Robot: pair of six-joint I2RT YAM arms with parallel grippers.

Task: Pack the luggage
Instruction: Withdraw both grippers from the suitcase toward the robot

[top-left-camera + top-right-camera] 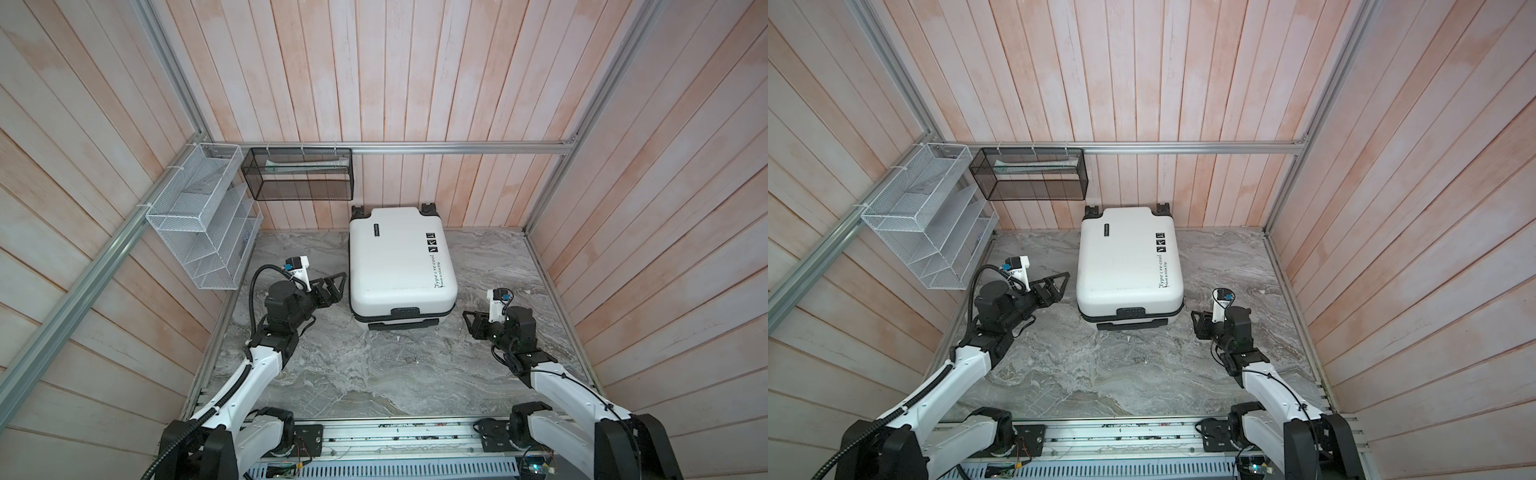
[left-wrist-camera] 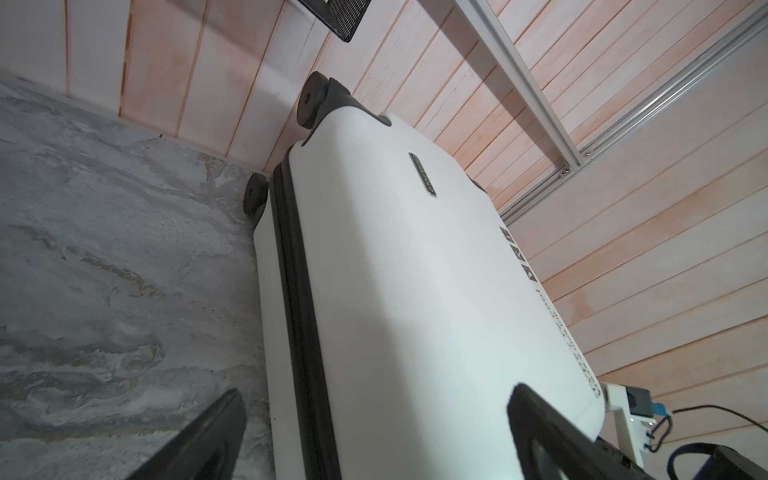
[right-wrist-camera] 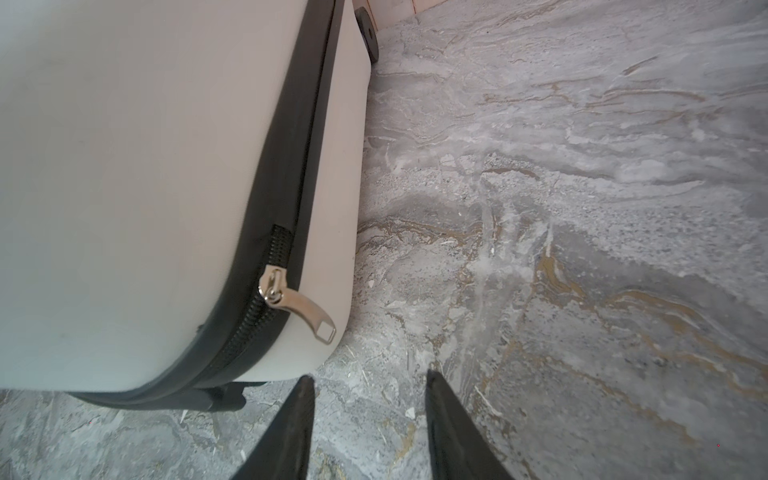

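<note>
Right gripper [image 3: 369,375] faces luggage [image 3: 124,166] zipper pull [image 3: 305,311], seemingly hidden from above.

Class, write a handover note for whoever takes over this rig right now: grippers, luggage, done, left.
Left gripper: open, empty, beside the luggage.
Right gripper: open, empty, near the zipper pull at the case's near right corner.
Luggage: lid down, flat on the table, wheels at the far end.
Done: cannot tell; contents hidden.
Left: probably the zip; a pale item lies in the black basket.
</note>
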